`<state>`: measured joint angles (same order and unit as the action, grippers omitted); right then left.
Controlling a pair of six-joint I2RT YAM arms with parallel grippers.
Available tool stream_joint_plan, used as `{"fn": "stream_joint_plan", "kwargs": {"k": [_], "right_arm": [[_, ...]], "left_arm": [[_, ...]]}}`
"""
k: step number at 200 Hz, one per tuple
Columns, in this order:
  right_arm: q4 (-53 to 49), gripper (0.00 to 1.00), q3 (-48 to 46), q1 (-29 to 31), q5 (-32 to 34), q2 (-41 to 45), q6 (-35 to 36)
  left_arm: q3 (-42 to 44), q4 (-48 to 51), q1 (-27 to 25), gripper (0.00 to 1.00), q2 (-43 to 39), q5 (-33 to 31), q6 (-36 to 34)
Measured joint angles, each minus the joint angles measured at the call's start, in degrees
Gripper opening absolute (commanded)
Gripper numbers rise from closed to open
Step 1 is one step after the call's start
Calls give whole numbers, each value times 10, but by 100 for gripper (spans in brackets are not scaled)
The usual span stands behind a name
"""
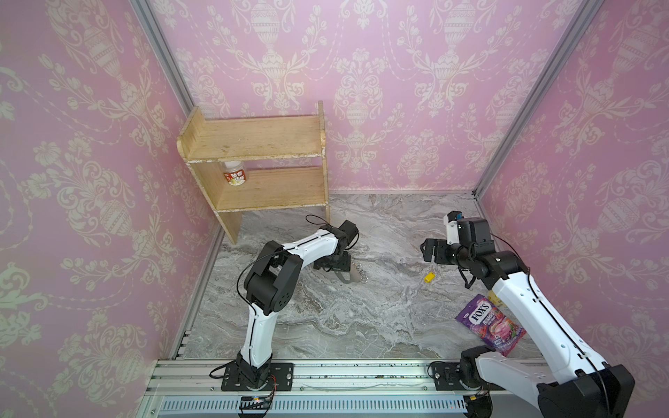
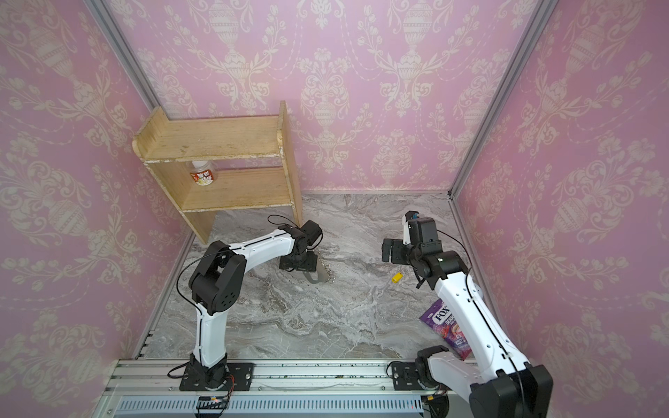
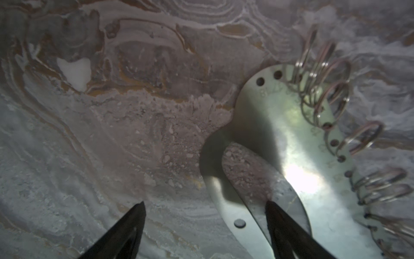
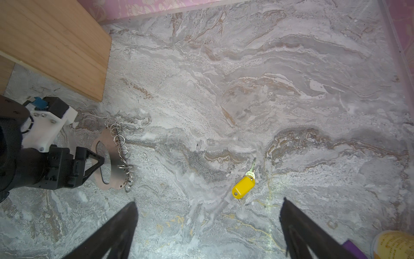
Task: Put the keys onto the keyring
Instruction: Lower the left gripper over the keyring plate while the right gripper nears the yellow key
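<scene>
Lying flat on the marble-patterned counter (image 1: 362, 318), the keyring (image 1: 353, 277) is a grey rounded plate with a long cutout. A row of silver split rings (image 3: 336, 96) runs along the edge turned away from the left arm. The left pincer (image 3: 205, 205) points down right over it, jaws released and spread wide. In the left wrist view one fingertip (image 3: 282, 219) sits over the cutout and the other is off the plate above bare counter, so the plate's narrow rim lies between them, ungripped. Whether a tip touches the metal I cannot tell. The keys (image 1: 429, 277), a small yellow tag with a metal key (image 4: 252, 168) hooked to one end, lie on the counter well apart from the keyring, out on its ringed side toward the right arm. The right pincer (image 4: 209, 201) hangs above the counter on that same side of the keyring, jaws released and wide, holding nothing. In the right wrist view the yellow tag lies just ahead of its tips. Farther from the keyring than the keys, a purple sweets packet (image 1: 488, 324) lies partly under the right arm. Behind the keyring, against the back wall, stands a wooden shelf (image 1: 260, 159) with a small jar (image 1: 235, 173) on its lower board.
</scene>
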<state>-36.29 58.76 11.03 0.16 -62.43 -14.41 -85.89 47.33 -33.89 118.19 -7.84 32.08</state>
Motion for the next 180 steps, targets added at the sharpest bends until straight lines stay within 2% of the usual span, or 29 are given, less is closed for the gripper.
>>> {"fn": "stream_joint_plan", "kwargs": {"k": [44,124,180], "right_arm": [[-13,100,11,0,-1,23,0],[-21,100,18,0,-19,31,-5],[-16,100,14,17,-34,28,-9]], "left_arm": [[16,-2,-1,85,-8,0,0],[207,-34,-17,83,-137,48,36],[282,-35,-56,83,-201,70,98]]}}
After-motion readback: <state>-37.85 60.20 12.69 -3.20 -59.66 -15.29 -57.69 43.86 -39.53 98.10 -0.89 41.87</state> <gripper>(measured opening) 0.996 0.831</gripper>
